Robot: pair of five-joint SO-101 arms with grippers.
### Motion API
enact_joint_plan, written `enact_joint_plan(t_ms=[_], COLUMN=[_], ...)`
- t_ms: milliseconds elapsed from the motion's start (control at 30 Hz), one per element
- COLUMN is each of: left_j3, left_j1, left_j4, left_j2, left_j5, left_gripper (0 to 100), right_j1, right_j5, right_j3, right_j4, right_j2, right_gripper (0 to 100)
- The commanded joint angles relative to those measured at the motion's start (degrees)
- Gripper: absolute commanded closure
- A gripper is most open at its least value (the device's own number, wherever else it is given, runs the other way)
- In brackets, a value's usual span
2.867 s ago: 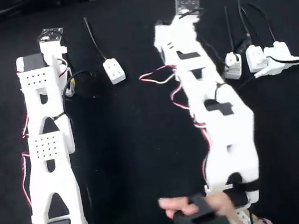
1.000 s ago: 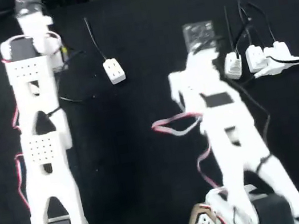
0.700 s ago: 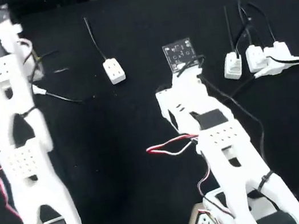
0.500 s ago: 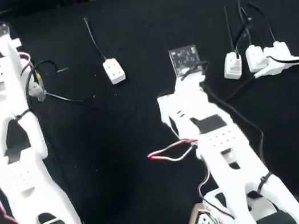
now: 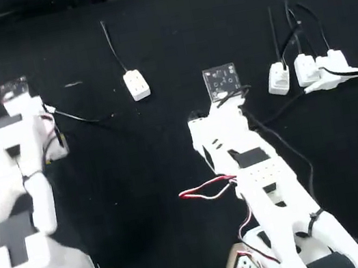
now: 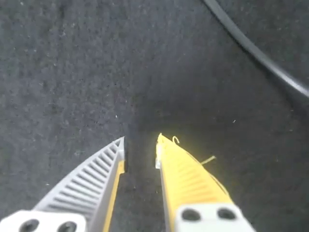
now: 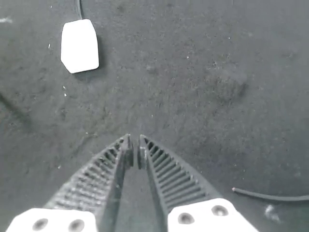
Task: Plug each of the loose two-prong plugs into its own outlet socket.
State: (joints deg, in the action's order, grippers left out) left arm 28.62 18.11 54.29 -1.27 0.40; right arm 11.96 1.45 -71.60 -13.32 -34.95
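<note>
left arm (image 5: 14, 184) is folded up at the left edge of the black cloth-covered desk (image 5: 146, 181), close to a black cable. left gripper (image 6: 140, 147) has one ribbed grey finger and one yellow; the fingers are parted by a narrow gap with nothing between them, over bare cloth. A black cable (image 6: 251, 48) crosses the cloth ahead of them. right arm (image 5: 249, 156) lies mid-desk, pointing at the far edge. right gripper (image 7: 133, 149) has its fingers clenched tip to tip, empty, also over bare cloth. The small white rectangular block on a thin black cord (image 5: 136, 84) lies flat on the desk between the two arms, toward the far side, with the cord trailing to the back. In the right wrist view the block (image 7: 79, 46) is ahead of the fingers and off to one side, clear of them. The cluster of three white plastic blocks with black cords (image 5: 306, 70) is on the right side of the desk beyond the right arm, its pieces just beside each other. Can't tell plug from socket there, or whether any are mated. A thin black wire (image 7: 270, 195) lies on the cloth near the right gripper.
</note>
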Motion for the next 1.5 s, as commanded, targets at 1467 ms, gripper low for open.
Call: enact_joint_plan(t_ms=[1467], left_j3=[33.71], left_j1=[0.57], left_j4=[-25.23], left_j2=[-14.51], left_j5=[0.35], left_gripper=[88], right_j1=[-0.79], right_j5=[-1.41], right_j3=[-3.30], right_j4=[1.32], right_j2=[-0.84], right_gripper=[98.5])
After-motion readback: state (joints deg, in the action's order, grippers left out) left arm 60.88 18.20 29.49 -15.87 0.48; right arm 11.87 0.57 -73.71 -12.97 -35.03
